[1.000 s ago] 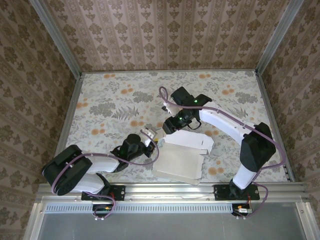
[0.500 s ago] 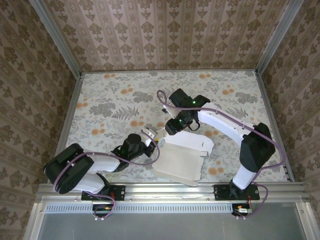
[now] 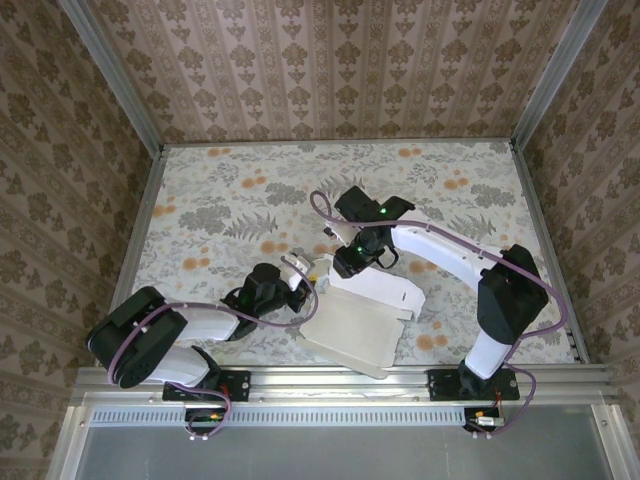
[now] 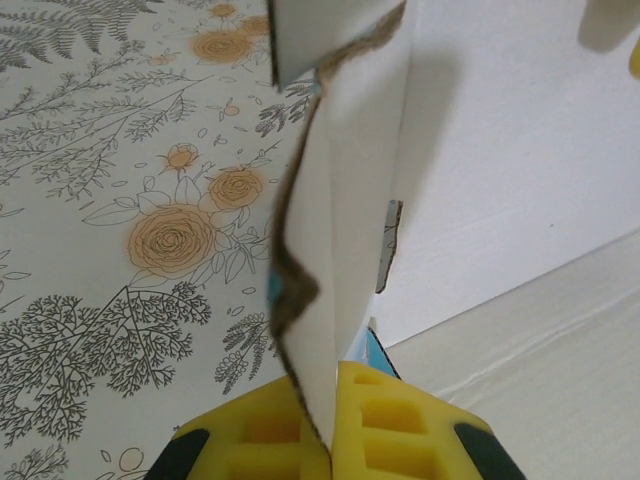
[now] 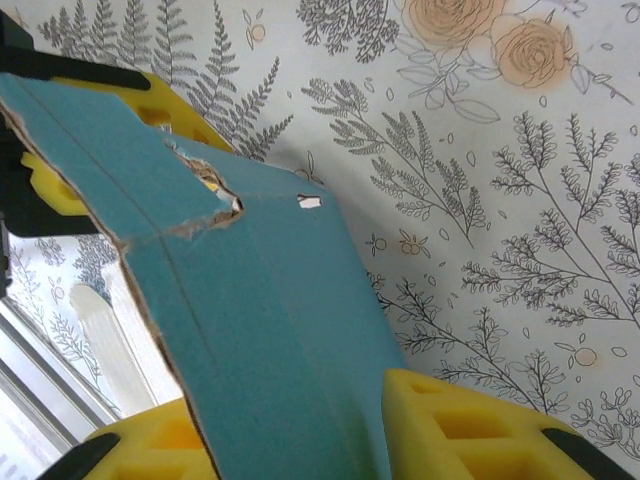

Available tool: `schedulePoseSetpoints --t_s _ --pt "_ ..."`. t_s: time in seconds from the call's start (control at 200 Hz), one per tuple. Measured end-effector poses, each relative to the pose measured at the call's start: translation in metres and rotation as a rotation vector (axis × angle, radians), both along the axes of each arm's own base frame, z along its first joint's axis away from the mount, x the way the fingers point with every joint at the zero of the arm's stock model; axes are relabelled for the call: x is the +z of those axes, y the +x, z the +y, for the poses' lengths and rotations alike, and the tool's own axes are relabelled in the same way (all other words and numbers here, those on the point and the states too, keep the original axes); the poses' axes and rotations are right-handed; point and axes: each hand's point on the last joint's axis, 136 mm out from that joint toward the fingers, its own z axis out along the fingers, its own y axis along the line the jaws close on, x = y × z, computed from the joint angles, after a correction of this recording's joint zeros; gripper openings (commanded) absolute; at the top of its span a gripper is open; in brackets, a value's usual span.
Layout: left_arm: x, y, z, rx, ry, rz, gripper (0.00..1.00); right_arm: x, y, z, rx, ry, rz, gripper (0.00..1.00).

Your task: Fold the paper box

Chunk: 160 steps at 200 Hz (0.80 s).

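Top external view: the floral surface (image 3: 220,190) carries the paper box (image 3: 360,320), which lies white face up and partly flattened. At the box's far-left corner, the left claw (image 3: 298,278) is clenched on a raised white edge, its yellow pads (image 4: 400,420) pinching the card. At the box's far edge, the right claw (image 3: 347,262) straddles a torn turquoise flap (image 5: 270,300). Whether it is gripping that flap, I cannot tell.
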Motion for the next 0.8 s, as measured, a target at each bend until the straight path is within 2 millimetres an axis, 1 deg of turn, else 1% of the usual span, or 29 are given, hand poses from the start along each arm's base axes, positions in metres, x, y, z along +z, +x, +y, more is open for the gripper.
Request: schedulePoseSetpoints --t_s 0.105,0.21,0.295,0.465,0.535,0.61,0.665,0.755,0.8 --pt "0.003 -0.002 0.001 -0.010 -0.008 0.013 0.13 -0.005 -0.004 -0.002 0.000 -0.020 0.000 0.24" --pt "0.015 -0.001 0.007 0.001 -0.034 0.032 0.20 -0.006 -0.009 -0.007 -0.010 -0.038 -0.012 0.19" --pt "0.038 0.006 0.012 0.026 -0.075 0.039 0.24 -0.004 -0.012 -0.011 -0.021 -0.047 -0.029 0.16" --pt "0.101 0.030 0.024 0.098 -0.174 0.038 0.32 0.001 -0.014 -0.015 -0.045 -0.064 -0.083 0.14" --pt "0.118 0.040 0.030 0.121 -0.203 0.049 0.33 0.005 -0.014 -0.014 -0.051 -0.069 -0.109 0.13" --pt "0.124 0.053 0.034 0.136 -0.216 0.092 0.34 0.008 -0.014 -0.014 -0.058 -0.080 -0.132 0.12" --pt "0.121 0.062 0.032 0.134 -0.215 0.148 0.34 0.009 -0.013 -0.014 -0.068 -0.090 -0.145 0.12" --pt "0.113 0.080 0.021 0.105 -0.209 0.245 0.34 0.011 -0.012 -0.016 -0.080 -0.102 -0.163 0.12" --pt "0.107 0.084 0.013 0.079 -0.204 0.292 0.34 0.011 -0.011 -0.016 -0.090 -0.107 -0.169 0.12"
